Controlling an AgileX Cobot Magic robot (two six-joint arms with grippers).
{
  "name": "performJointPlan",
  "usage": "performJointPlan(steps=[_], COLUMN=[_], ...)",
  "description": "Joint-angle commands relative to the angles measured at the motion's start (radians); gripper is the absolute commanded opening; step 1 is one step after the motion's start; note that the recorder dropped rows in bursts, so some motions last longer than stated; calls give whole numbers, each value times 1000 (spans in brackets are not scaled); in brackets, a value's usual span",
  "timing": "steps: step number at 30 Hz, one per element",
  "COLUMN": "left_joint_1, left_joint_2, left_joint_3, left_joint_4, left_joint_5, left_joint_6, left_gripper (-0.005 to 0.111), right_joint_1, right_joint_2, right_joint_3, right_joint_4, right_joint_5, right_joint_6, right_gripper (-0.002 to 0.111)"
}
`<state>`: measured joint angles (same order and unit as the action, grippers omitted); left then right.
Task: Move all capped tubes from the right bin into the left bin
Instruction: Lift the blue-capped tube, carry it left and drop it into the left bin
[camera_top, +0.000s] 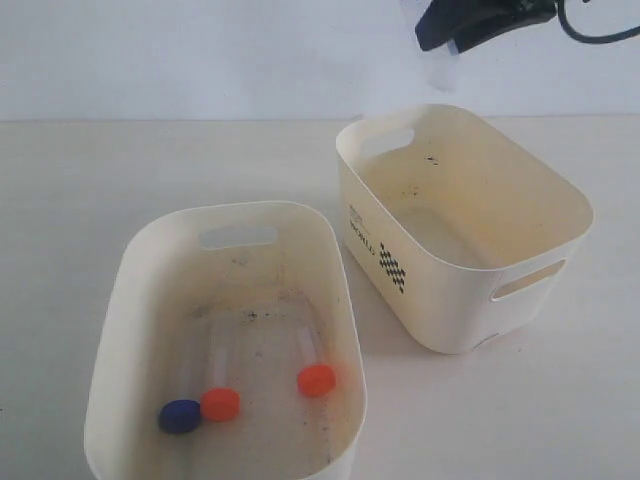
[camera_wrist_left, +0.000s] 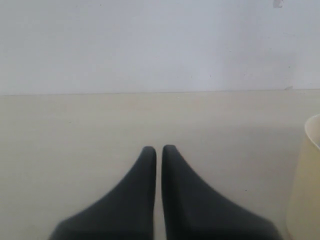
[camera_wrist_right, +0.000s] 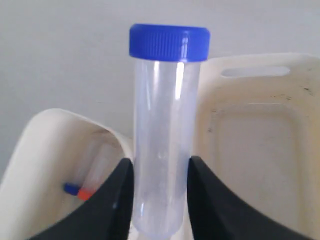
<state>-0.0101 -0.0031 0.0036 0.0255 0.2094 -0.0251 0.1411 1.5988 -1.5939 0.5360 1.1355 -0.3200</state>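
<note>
My right gripper is shut on a clear tube with a dark blue cap, holding it near its bottom. In the exterior view this gripper hangs high above the far rim of the right bin, the faint tube below it. No tubes show inside the right bin. The left bin holds three tubes: one blue cap and two orange-red caps. My left gripper is shut and empty above bare table, out of the exterior view.
The two bins stand close together on a pale table, the right one's checkered mark facing the left bin. A cream bin wall shows at the edge of the left wrist view. A white wall rises behind the table.
</note>
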Motion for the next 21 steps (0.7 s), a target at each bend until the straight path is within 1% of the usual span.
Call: performJointPlan(steps=[1, 3, 5, 7, 10, 13, 16, 19, 21], left_joint_1=[0, 0, 0, 0, 0, 0, 0, 0, 0], left_joint_2=[3, 3, 3, 3, 3, 3, 3, 3, 3], left_joint_3=[-4, -4, -4, -4, -4, -4, -4, -4, -4], left_joint_4=[-6, -6, -6, -6, -6, -6, -6, -6, -6], left_joint_5=[-7, -7, -7, -7, -7, -7, -7, -7, -7], left_joint_6=[-10, -10, -10, -10, -10, -10, -10, -10, -10], left_gripper=[4, 4, 4, 4, 4, 4, 4, 4, 4], right_joint_1=[-1, 2, 29, 62, 138, 237, 363, 479, 532], right_joint_2=[-44, -56, -76, -104, -155, -204, -226, -219, -204], right_joint_3=[1, 11, 42, 105, 225, 337, 430, 506, 533], right_joint_4=[153, 216, 233, 233, 233, 233, 233, 233, 233], right_joint_5=[86, 86, 86, 86, 59, -54, -208, -384, -471], right_joint_6=[-9, -10, -11, -2, 15, 38, 63, 105, 110], right_gripper=[0, 0, 0, 0, 0, 0, 0, 0, 2])
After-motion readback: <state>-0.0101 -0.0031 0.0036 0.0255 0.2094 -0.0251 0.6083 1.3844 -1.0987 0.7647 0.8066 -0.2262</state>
